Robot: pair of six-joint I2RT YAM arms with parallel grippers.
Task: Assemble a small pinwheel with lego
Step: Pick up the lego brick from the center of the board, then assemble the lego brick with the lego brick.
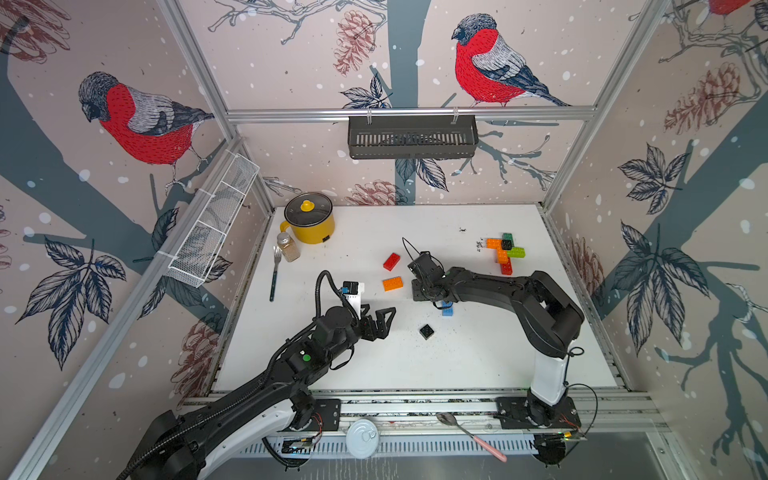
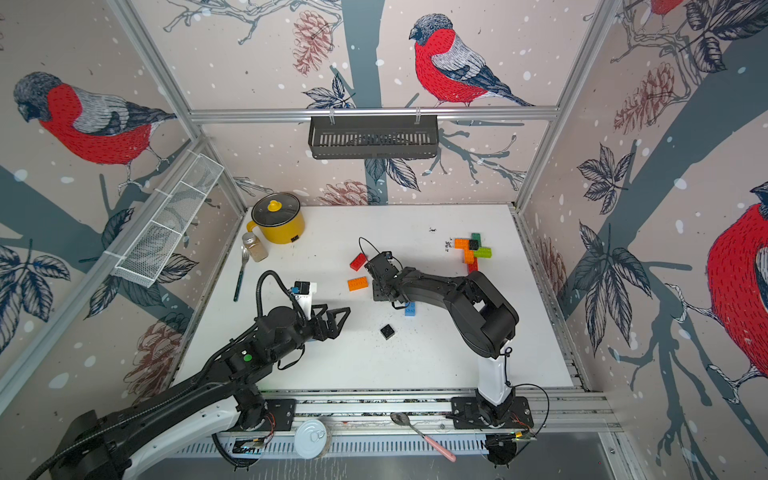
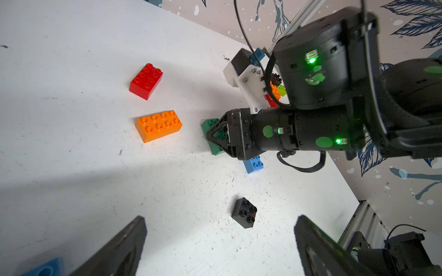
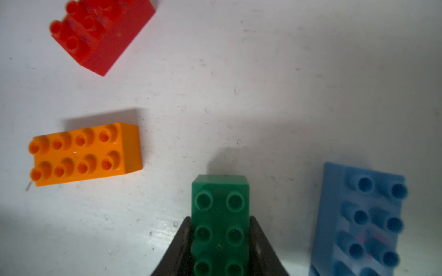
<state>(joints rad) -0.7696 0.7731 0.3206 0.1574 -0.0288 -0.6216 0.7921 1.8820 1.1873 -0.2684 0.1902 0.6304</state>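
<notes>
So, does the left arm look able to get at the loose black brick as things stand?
Probably yes: the left gripper is open, and the black brick lies alone on the table just ahead of it, with nothing between them.

Enclosure walls point(image 1: 266, 66): pale pink paper on three sides, printed with red-breasted birds point(image 1: 490, 62), pine cones, dark leaves and grey-blue branches.

Aluminium frame rails point(image 1: 291, 114) run up the corners and across the back wall.

Beyond the right gripper point(image 1: 419, 293), a black slotted basket point(image 1: 411, 137) hangs from the back rail on two hooks.

Beyond the left gripper point(image 1: 386, 324), on its outer side, a white wire-mesh basket point(image 1: 212, 224) is tied to the side rail.

Under both grippers, a white tabletop point(image 1: 478, 357): scuffed, scratched, specked with dark crumbs.

Lighting even from above; shadows soft and grey.
</notes>
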